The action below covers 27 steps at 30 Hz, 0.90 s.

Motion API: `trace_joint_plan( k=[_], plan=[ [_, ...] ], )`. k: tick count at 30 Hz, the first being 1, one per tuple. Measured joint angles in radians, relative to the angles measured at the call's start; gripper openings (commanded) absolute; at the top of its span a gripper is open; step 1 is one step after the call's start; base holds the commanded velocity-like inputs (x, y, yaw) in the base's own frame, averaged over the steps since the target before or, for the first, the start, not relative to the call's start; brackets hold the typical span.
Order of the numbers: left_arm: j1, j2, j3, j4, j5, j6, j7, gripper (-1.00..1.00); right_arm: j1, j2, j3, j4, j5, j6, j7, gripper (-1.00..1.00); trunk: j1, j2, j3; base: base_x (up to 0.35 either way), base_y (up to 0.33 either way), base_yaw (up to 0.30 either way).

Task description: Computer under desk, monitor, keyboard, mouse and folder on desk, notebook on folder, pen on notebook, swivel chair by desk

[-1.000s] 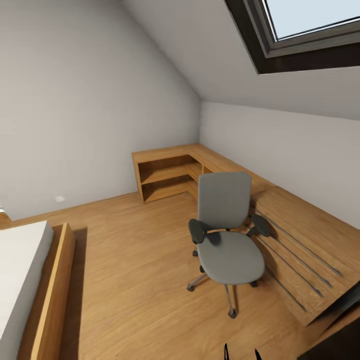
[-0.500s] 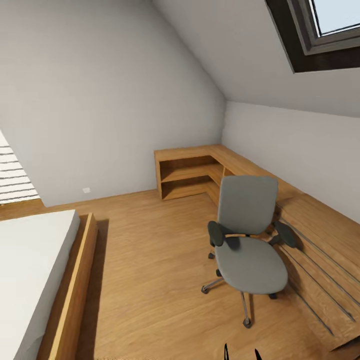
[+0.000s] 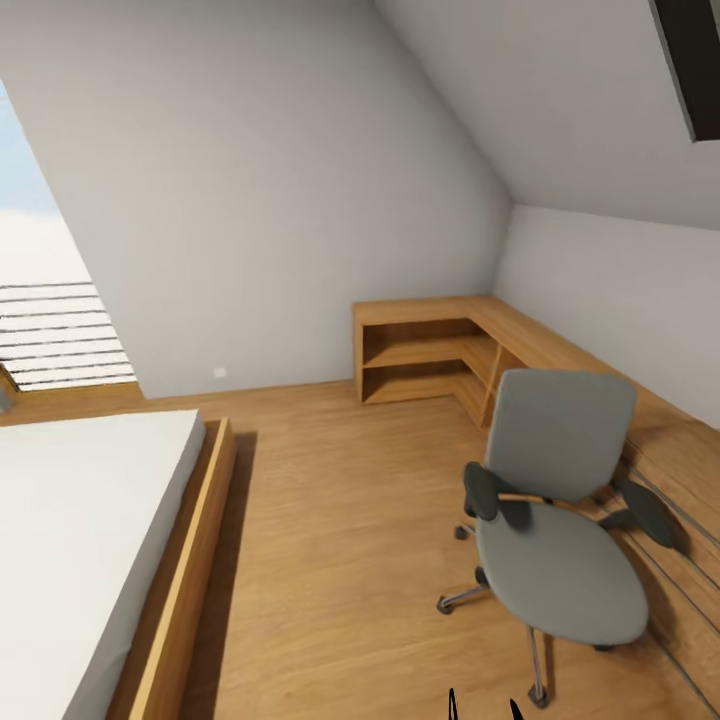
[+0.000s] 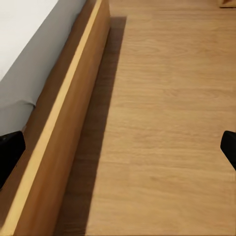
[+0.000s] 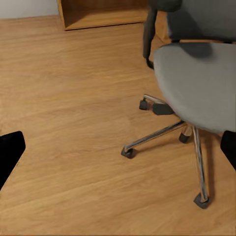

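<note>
I'm looking down into the bedroom from the head camera: sloped white walls, a wood floor, and the swivel chair standing at my right on its chrome star base, seat bare and grey, black armrests out to either side. It sits just beside a long low wooden cabinet that runs along the right wall and turns the corner into an open shelf unit. At my left is the low bed, white mattress in a wooden frame. From the left wrist, I see the bed's wooden side rail running along the floor, and the left pincer is open, its two dark fingertips well apart at the frame's edges with nothing between them. From the right wrist, the chair is near, its seat, one armrest and the chrome legs with black casters over the floor; the right pincer is open too, tips spread wide and holding nothing. Two thin dark tips poke up at the bottom edge of the head view; I cannot tell which arm they belong to.
</note>
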<state>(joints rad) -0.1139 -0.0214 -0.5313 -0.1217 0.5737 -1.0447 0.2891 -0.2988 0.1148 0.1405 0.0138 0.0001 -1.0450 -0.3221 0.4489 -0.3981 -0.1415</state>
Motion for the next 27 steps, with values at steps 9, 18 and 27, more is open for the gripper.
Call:
trace_joint_plan(
  k=[9,18,27],
  plan=[
    [0.000,0.000,0.000,0.000,0.000,0.000,0.002,1.00,0.000,0.000,0.000,0.000,0.000,0.000,0.000,1.00,0.000,0.000,0.011,0.318,0.035,0.153],
    [0.000,-0.002,-0.001,0.000,0.000,0.000,0.003,1.00,0.000,-0.024,-0.002,-0.003,-0.003,0.000,-0.001,1.00,0.000,0.000,0.022,0.328,0.001,0.013],
    [0.000,-0.002,-0.002,0.000,0.000,0.000,0.003,1.00,0.000,-0.027,-0.001,-0.003,-0.002,-0.001,0.001,1.00,0.000,0.000,0.024,0.329,0.001,0.000]
  ],
)
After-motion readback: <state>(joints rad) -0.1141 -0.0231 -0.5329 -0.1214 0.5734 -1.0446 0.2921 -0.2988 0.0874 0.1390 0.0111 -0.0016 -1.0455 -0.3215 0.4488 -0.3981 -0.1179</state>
